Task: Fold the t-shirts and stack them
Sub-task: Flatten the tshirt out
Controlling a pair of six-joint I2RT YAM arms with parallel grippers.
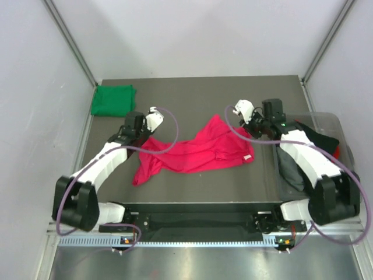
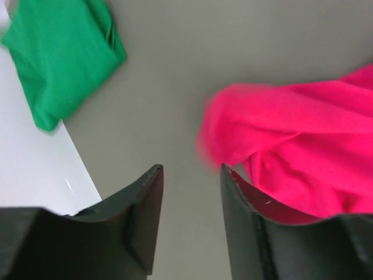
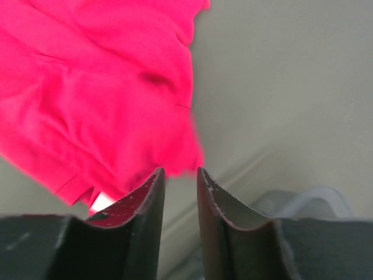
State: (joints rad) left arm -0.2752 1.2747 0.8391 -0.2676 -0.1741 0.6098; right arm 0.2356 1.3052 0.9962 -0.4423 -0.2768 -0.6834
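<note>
The crimson-pink t-shirt (image 1: 198, 153) lay mid-table between the grippers. The left gripper (image 1: 154, 115) was just off its left end and the right gripper (image 1: 241, 109) by its far-right corner, both with jaws parted and empty. The green t-shirt (image 1: 113, 100) sat folded in the far-left corner of the dark grey table (image 1: 192, 93), which had white walls around it. The pink cloth was rumpled, with a small white label (image 3: 104, 201) showing.

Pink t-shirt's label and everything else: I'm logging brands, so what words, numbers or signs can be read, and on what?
None can be read.
The white label on the pink t-shirt is too small and blurred to read.
The green t-shirt and the plastic bin show no print.
</note>
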